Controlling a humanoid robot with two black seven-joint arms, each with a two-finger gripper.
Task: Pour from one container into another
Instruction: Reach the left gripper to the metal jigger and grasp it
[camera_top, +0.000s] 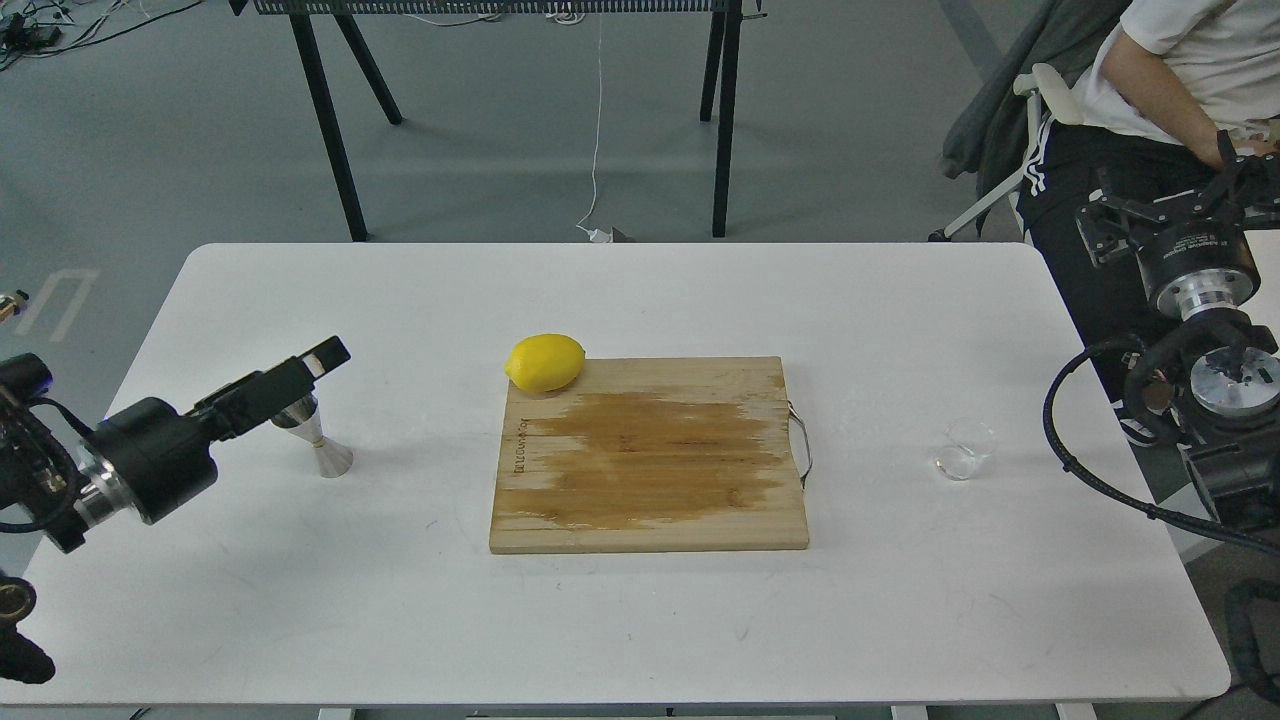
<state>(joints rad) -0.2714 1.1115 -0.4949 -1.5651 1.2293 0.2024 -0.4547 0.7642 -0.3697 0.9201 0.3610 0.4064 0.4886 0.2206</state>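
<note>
The glass cup (968, 448) was positioned nearer the right end effector (1105, 225), state indeterminate; left end effector (325, 355) indeterminate at the jigger (318, 440)

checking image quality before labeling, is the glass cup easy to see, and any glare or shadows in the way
Head view: the glass cup is faint, nearly blending into the white table, marked mostly by rim highlights; the jigger is partly covered by the left tool; lighting is soft and even, shadows weak, no strong glare.
</note>
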